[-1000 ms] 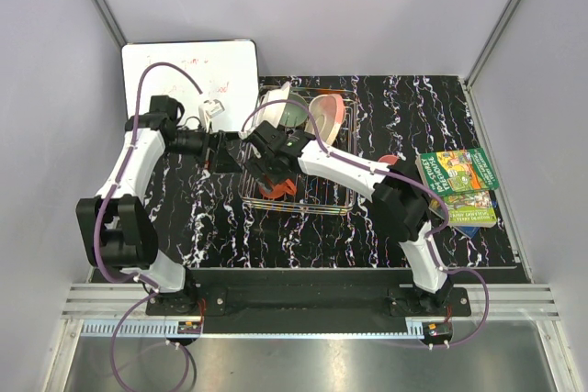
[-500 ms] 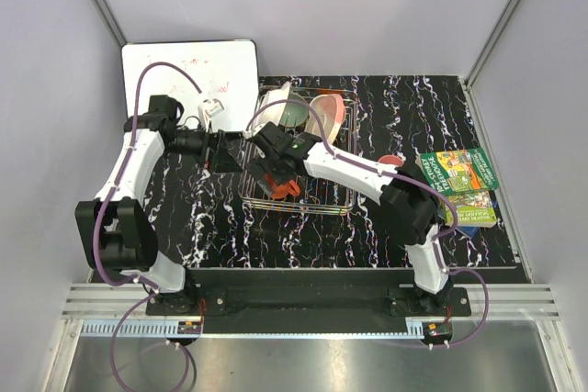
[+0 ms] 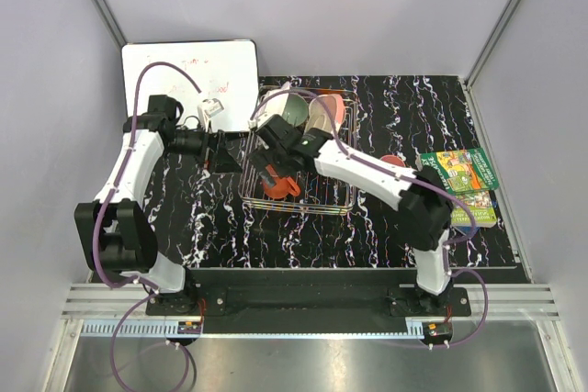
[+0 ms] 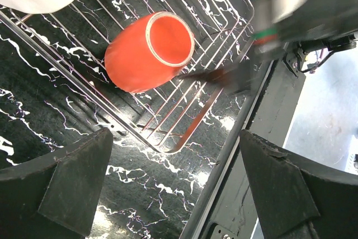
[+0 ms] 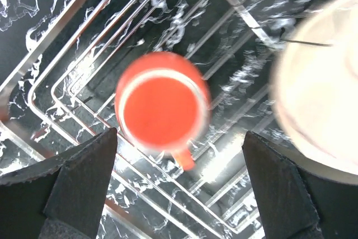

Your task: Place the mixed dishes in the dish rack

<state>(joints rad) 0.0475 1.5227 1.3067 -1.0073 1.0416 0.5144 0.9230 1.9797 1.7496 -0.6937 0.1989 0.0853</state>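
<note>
At the left rim of the dish rack [image 3: 342, 207], the left gripper [image 3: 226, 152] hovers with its fingers spread wide and nothing between them. In the rack's near-left part, the orange mug [image 3: 278, 188] rests on the wires. Just above it, the right gripper [image 3: 271, 170] hangs with its jaws parted, clear of the mug.

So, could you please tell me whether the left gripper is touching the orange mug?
Apart. The left wrist view shows the orange mug lying in the dish rack, well beyond the open left gripper, with bare wires and tabletop between them.
</note>
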